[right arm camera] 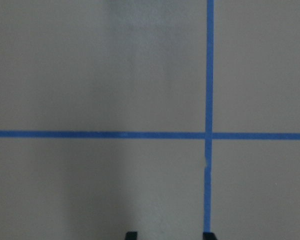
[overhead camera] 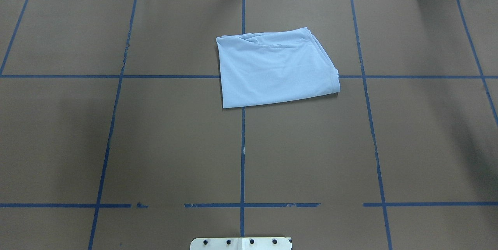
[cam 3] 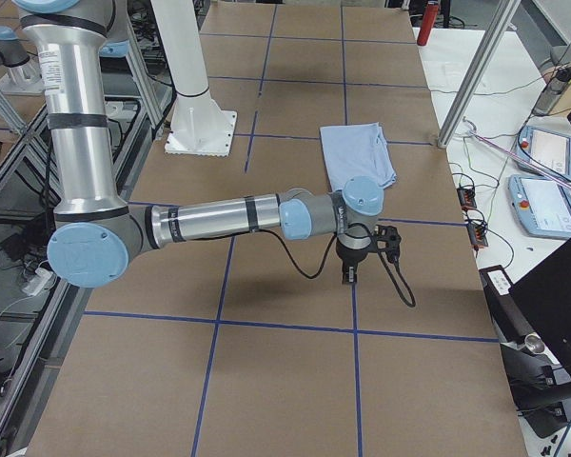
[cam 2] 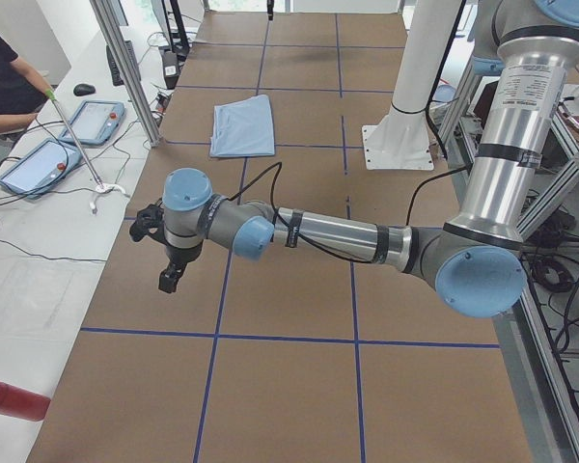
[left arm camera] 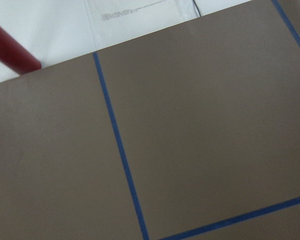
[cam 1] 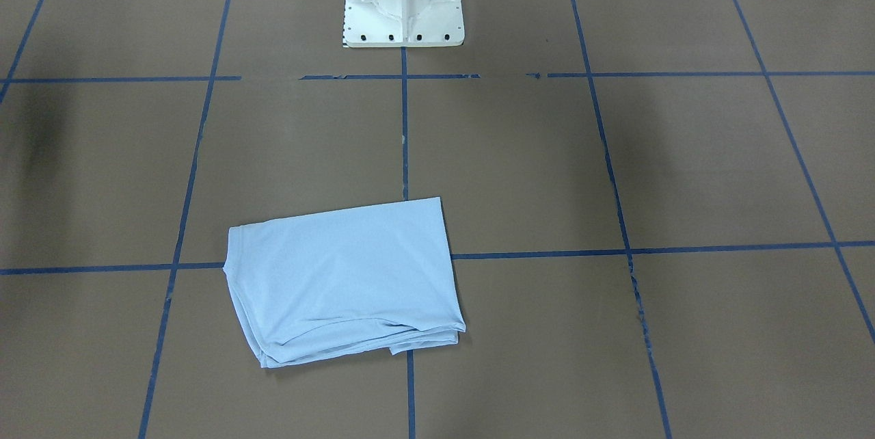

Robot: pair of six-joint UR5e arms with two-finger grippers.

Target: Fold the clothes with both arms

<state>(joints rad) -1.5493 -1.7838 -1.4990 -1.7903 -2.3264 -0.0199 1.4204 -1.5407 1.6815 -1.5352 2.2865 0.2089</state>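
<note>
The clothes are one pale light-blue T-shirt (cam 1: 342, 275) (overhead camera: 272, 69), folded into a flat rectangle on the brown table, with layered edges showing on one side. It lies across the centre tape line on the side far from the robot's base, and no print shows. No arm appears in the overhead or front-facing views. My left gripper (cam 2: 171, 280) hangs over bare table well away from the shirt (cam 2: 243, 125); I cannot tell whether it is open or shut. My right gripper (cam 3: 347, 276) (right arm camera: 169, 235) points down over a tape crossing, open and with nothing between its fingertips, short of the shirt (cam 3: 359, 152).
The white pedestal base (cam 1: 403, 1) (overhead camera: 241, 243) stands at the robot's edge. Blue tape lines (overhead camera: 242, 145) grid the table. A red cylinder (left arm camera: 7, 52) (cam 2: 10, 397) lies off the table's left end. A person (cam 2: 0, 87) and control tablets (cam 2: 39, 164) are at the side bench.
</note>
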